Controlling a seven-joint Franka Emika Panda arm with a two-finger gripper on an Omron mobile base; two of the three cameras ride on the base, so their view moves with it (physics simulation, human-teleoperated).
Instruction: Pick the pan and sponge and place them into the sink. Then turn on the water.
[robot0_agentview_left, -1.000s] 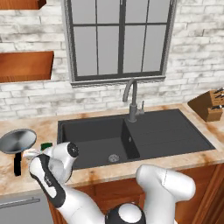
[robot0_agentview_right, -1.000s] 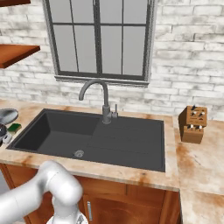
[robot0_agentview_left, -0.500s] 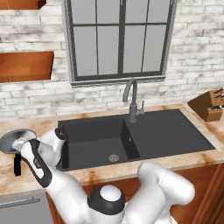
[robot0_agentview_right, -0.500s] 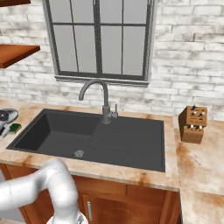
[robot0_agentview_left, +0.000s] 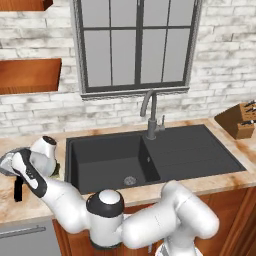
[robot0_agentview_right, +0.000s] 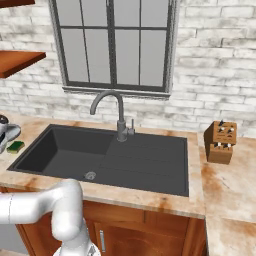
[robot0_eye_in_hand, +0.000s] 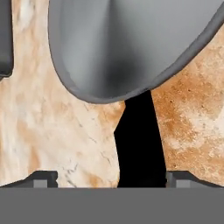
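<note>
Black sink (robot0_agentview_left: 170, 155) sat in the counter (robot0_agentview_right: 220, 175). Pan (robot0_eye_in_hand: 131, 43) lay on the counter left of the sink, handle between the gripper (robot0_eye_in_hand: 111, 177) fingers, jaws wide apart. Sponge (robot0_agentview_right: 15, 146) sat beside the sink.

Counter (robot0_agentview_right: 220, 182): stone top, tan and orange with white patches, runs along brick wall. Wood cupboards under it.

Sink (robot0_agentview_right: 150, 167): black, set into counter, deep bowl on left, flat part on right. Tap (robot0_agentview_right: 119, 131) stands at back edge of sink.

Pan (robot0_eye_in_hand: 127, 43): grey, sits on counter left of sink, black handle (robot0_eye_in_hand: 140, 140) flat on stone.

Sponge (robot0_agentview_right: 15, 146): green, lies on counter near sink's left edge, just beside pan.

Knife block (robot0_agentview_right: 220, 142): brown wood, stands on counter right of sink, well apart from pan.
</note>
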